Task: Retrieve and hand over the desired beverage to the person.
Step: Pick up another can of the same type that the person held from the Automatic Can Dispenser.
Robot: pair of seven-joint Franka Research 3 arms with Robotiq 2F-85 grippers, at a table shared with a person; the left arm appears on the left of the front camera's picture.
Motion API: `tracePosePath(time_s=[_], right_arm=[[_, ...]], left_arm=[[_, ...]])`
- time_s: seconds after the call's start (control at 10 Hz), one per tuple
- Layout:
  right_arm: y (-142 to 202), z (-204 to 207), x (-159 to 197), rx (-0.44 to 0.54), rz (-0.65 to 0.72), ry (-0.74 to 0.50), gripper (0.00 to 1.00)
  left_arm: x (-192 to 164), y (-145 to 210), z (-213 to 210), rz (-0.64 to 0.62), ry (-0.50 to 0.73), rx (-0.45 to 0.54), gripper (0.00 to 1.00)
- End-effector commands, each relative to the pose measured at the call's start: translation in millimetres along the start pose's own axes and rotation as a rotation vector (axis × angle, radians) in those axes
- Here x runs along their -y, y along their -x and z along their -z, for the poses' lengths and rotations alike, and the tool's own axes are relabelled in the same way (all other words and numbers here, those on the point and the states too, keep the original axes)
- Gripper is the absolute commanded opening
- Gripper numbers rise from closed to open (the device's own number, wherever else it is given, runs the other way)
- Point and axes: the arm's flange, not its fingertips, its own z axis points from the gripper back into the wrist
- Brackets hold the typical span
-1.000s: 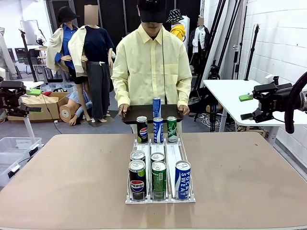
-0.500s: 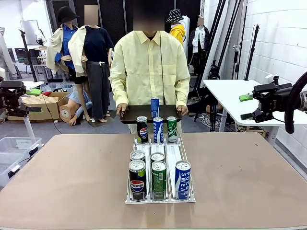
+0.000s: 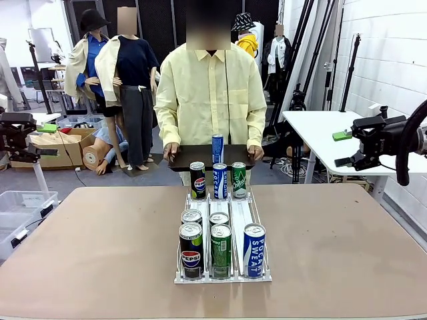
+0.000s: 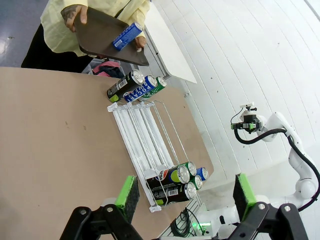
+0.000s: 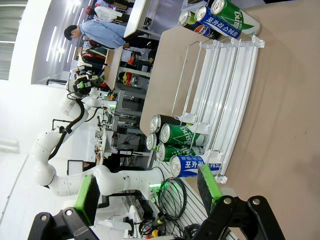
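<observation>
**Front view.** The person (image 3: 210, 93) stands at the far edge of the table (image 3: 87, 240), holding a dark tray (image 3: 193, 155) in both hands. One blue can (image 3: 217, 148) stands upright on the tray. At mid-table a clear three-lane rack (image 3: 240, 217) carries beverage cans (image 3: 219, 180), three at its far end and five at its near end. The front near cans are black (image 3: 191, 250), green (image 3: 221, 250) and blue-and-white (image 3: 254, 249).

**Left wrist view.** The left end effector (image 4: 185, 187) is spread wide, with nothing between its green pads (image 4: 127, 197). It is well apart from the rack (image 4: 140, 130). The person's tray (image 4: 95, 35) with the blue can (image 4: 126, 36) lies beyond the rack's far end.

**Right wrist view.** The right end effector (image 5: 147, 195) is likewise spread wide and holds nothing. The rack (image 5: 225, 85) lies ahead of it on the table (image 5: 285, 125), with cans grouped at both of its ends.
</observation>
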Motion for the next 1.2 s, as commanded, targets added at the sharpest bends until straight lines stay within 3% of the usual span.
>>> tracePosePath(time_s=[0.0,0.2,0.3,0.6,0.9,1.1], right_arm=[[1.1,0.3,-0.4,0.001,-0.001,-0.006,1.00],[1.1,0.3,-0.4,0.001,-0.001,-0.006,1.00],[1.1,0.3,-0.4,0.001,-0.001,-0.006,1.00],[1.1,0.3,-0.4,0.001,-0.001,-0.006,1.00],[1.1,0.3,-0.4,0.001,-0.001,-0.006,1.00],[1.1,0.3,-0.4,0.001,-0.001,-0.006,1.00]], left_arm=[[0.0,0.0,0.0,0.000,0.000,0.000,1.00],[24.6,6.5,14.7,-0.056,0.002,-0.098,1.00],[51.8,17.4,30.2,-0.038,-0.055,-0.196,1.00],[132.9,43.9,85.6,0.124,-0.166,-0.454,1.00],[201.4,79.9,148.9,0.290,-0.266,-0.632,1.00],[212.4,103.3,196.0,0.320,-0.375,-0.683,1.00]])
